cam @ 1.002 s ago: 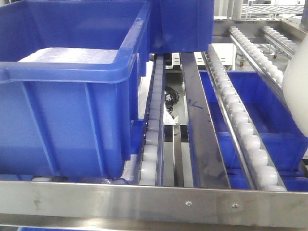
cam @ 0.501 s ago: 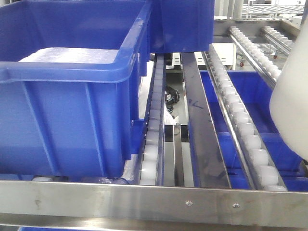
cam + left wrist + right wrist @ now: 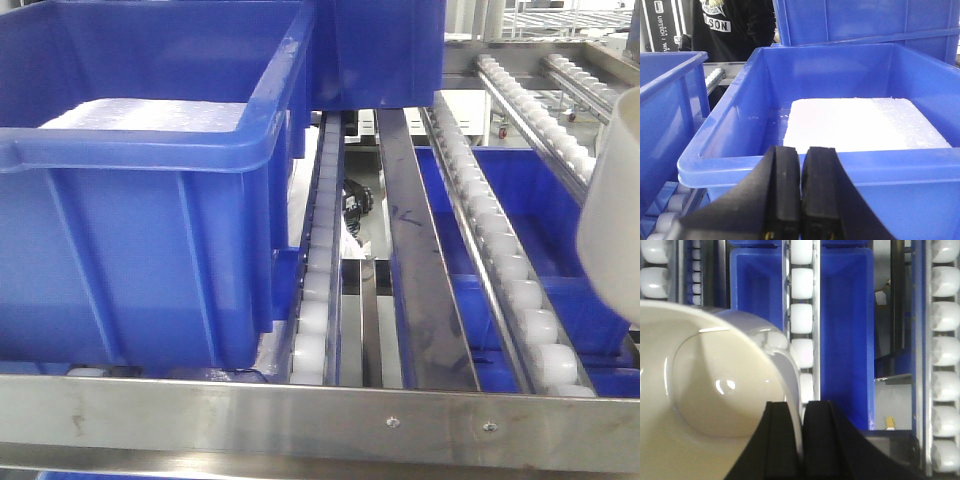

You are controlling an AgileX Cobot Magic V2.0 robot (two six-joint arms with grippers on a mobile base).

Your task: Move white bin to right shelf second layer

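Steel shelf (image 3: 500, 260) straight ahead, sloping lanes of white rollers running away, riveted rail (image 3: 320, 425) across the front. Parked on the left lanes: big blue crate (image 3: 150, 200), white foam slab (image 3: 860, 125) lying flat inside. Glimpsed below the rollers, right of centre, a lower crate (image 3: 540, 220), also blue.

And over at the far right edge, bin (image 3: 612, 230)! Cream-white, smooth, cut off by the frame, only part of one wall on show. Hung above the right-hand lanes, well apart from the big crate; couldn't tell whether it touched the rollers.

From the right wrist, bin (image 3: 705, 405) filled the left half, glossy hollow facing the camera, rollers and blue crate walls behind it. Right claw (image 3: 802, 440) pinched onto its rim, one black finger inside, one outside.

Left claw (image 3: 801, 195) closed up, pads all but touching, nothing between them, poised just before the crate's near rim. Beyond the crate, a person (image 3: 735, 20) in black, partly seen.
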